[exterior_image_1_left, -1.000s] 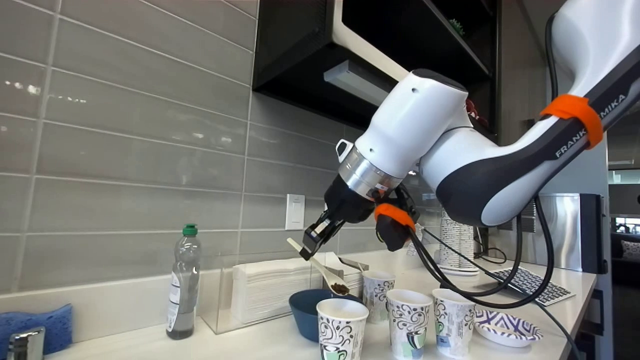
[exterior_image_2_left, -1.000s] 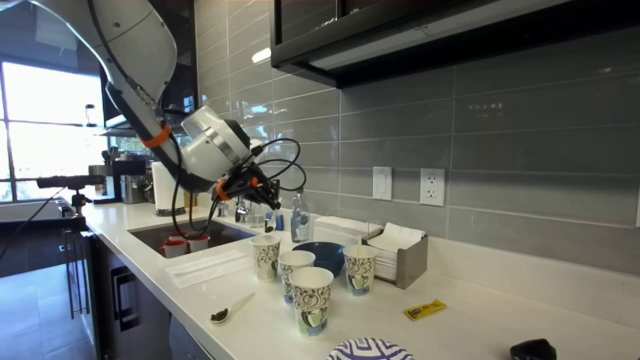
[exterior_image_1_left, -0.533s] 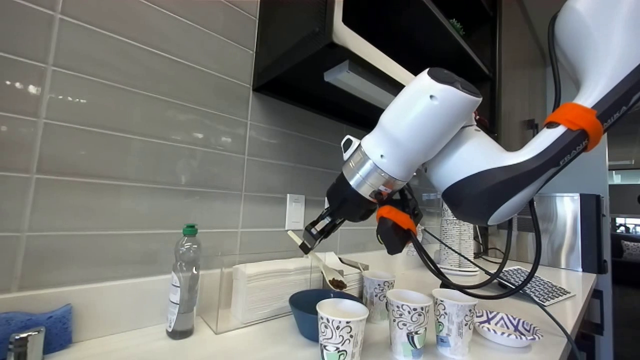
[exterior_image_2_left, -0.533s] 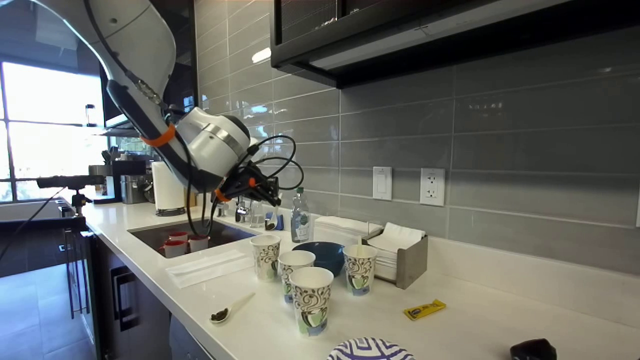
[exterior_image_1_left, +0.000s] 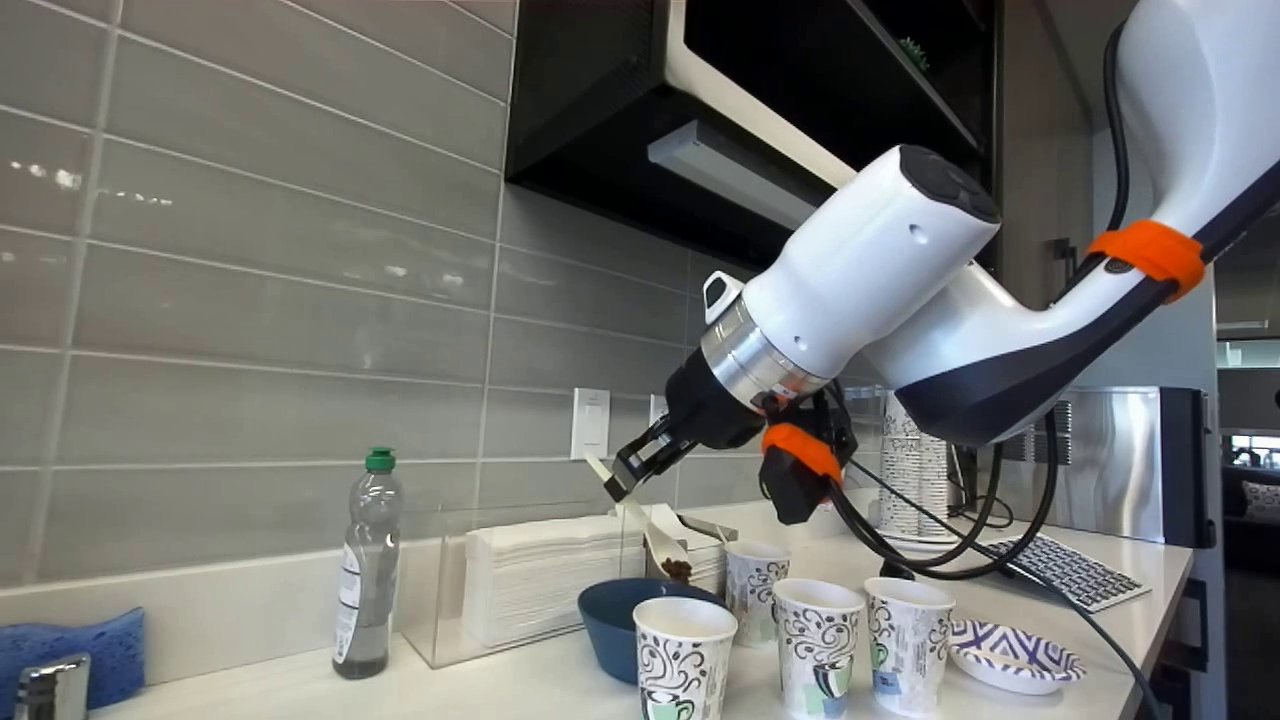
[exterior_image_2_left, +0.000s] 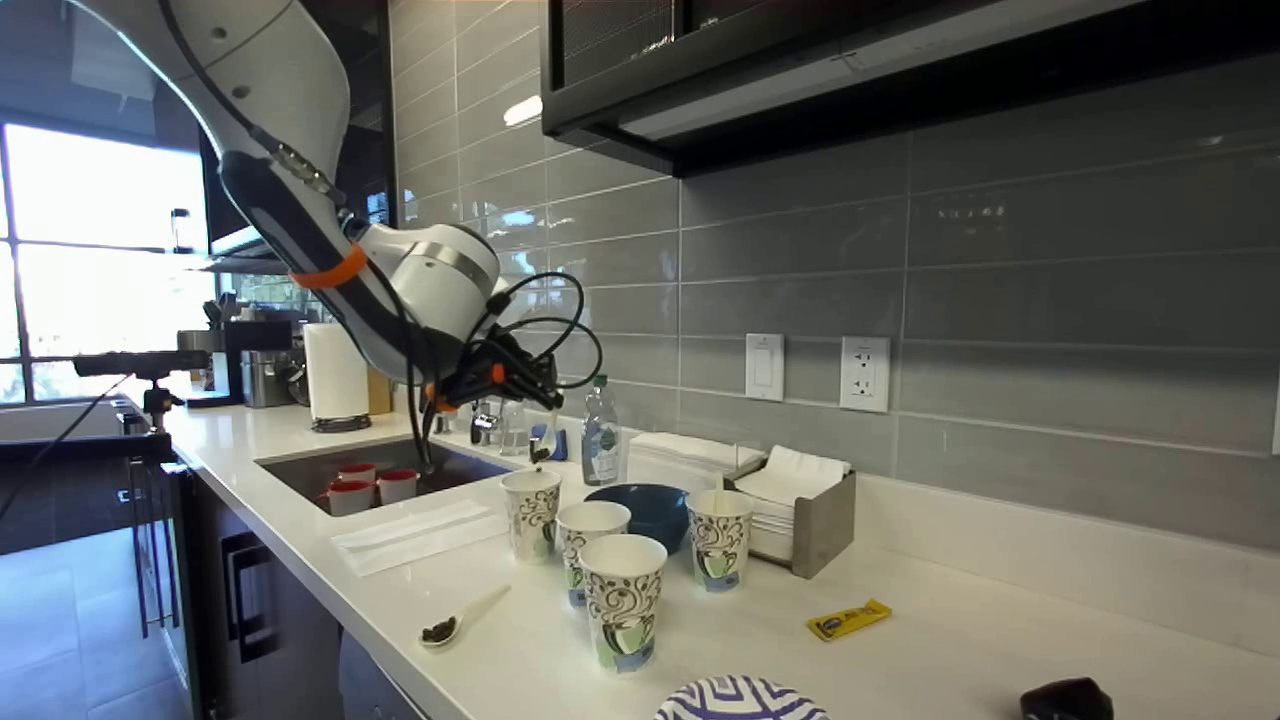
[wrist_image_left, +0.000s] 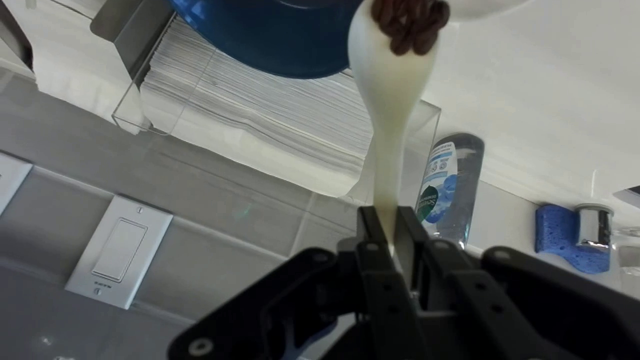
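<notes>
My gripper (exterior_image_1_left: 615, 488) is shut on the handle of a cream spoon (exterior_image_1_left: 655, 535), also seen in the wrist view (wrist_image_left: 392, 107). The spoon tilts steeply, bowl end down. Brown beans (wrist_image_left: 412, 25) lie at its tip. The tip hangs near a blue bowl (exterior_image_1_left: 608, 630) and a patterned paper cup (exterior_image_1_left: 685, 655); in an exterior view it shows just above that cup's rim (exterior_image_2_left: 532, 515). Whether it is exactly over the cup or the bowl I cannot tell. In the wrist view the blue bowl (wrist_image_left: 280, 47) lies beyond the spoon.
More paper cups (exterior_image_1_left: 818, 640) stand beside the bowl. A soap bottle (exterior_image_1_left: 365, 590), a clear holder of paper towels (exterior_image_1_left: 545, 575) and a metal napkin holder (exterior_image_2_left: 825, 525) line the wall. A second spoon with beans (exterior_image_2_left: 470, 612) lies on the counter. Cabinets (exterior_image_2_left: 850, 70) hang overhead.
My gripper has shifted slightly and its wrist has turned. The spoon tilts more steeply, handle end higher. The beans appear gathered closer to its tip. The cups and bowl have not moved.
</notes>
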